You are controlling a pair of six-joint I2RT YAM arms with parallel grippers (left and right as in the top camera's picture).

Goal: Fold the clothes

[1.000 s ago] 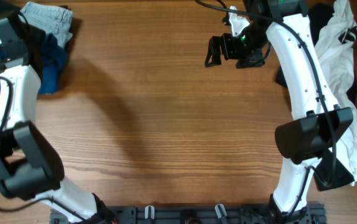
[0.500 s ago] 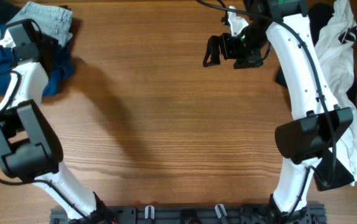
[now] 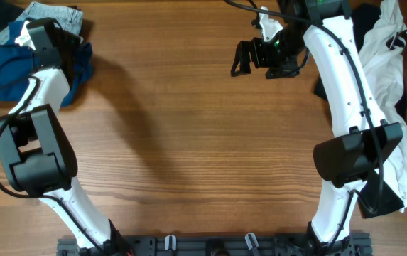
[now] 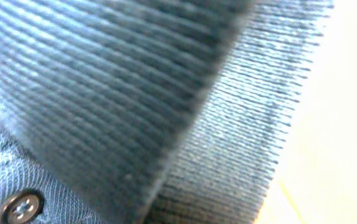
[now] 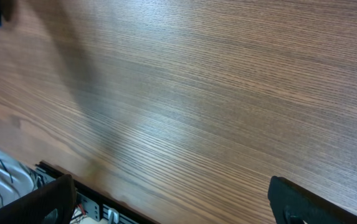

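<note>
The clothes, a deep teal-blue shirt (image 3: 4, 70), lie bunched at the table's far left corner, with a fold spilling right (image 3: 82, 60). My left gripper (image 3: 64, 48) is buried in the bunch and shut on the fabric; its fingers are hidden. The left wrist view is filled by blurred ribbed blue cloth (image 4: 134, 93) with one small button (image 4: 19, 204). My right gripper (image 3: 240, 60) hovers open over bare wood at the far middle-right, well away from the shirt. Its two dark fingertips (image 5: 47, 202) stand wide apart with nothing between them.
Pale-blue jeans (image 3: 55, 14) sit behind the shirt at the back left edge. A white garment with black cloth (image 3: 395, 71) is heaped along the right edge. The wooden table (image 3: 203, 156) stretches between the arms, with a black rail (image 3: 210, 245) at the front.
My left gripper has moved right and slightly back, dragging the blue shirt with it, so more fabric now lies towards the right. The right arm has stayed almost still.
</note>
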